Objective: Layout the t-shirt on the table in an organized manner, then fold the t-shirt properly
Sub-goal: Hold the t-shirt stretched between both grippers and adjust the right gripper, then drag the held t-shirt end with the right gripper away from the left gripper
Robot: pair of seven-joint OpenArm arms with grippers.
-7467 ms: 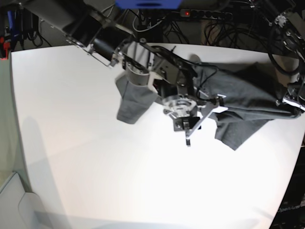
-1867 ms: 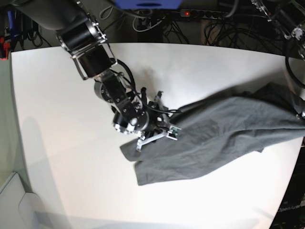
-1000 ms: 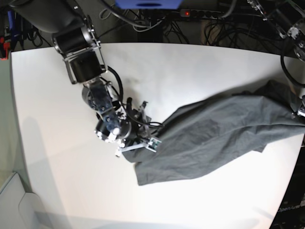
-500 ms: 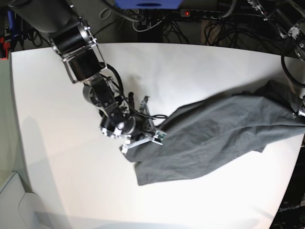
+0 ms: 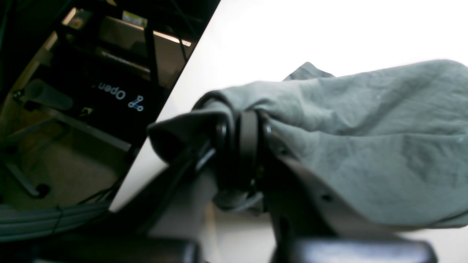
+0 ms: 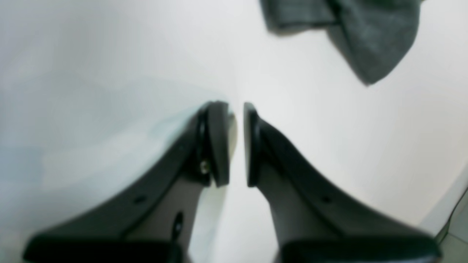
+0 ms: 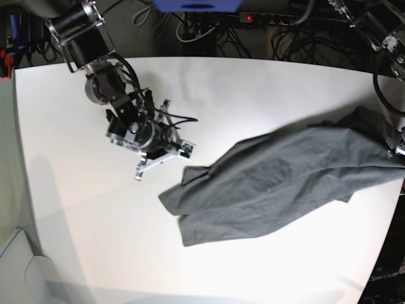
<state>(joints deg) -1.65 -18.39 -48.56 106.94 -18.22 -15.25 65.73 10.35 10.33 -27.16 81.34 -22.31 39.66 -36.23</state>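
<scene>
Behind the power strip point(image 7: 273, 18) with its red light I see tangled black cables point(image 7: 297, 39) in a dark backdrop; a blue box point(image 7: 196, 5) sits just left of it.

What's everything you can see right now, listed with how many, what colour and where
t-shirt: one, dark charcoal grey, spread in a crumpled diagonal across the right half of the table, one end at the right edge.
table: one, white, fills most of the base view.
power strip: one, black with a red switch, behind the table among dark cables.
left gripper: one, black, at the table's right edge, shut on a bunched end of the t-shirt.
right gripper: one, black, above bare table left of the t-shirt, jaws nearly together with a narrow gap, holding nothing.
</scene>
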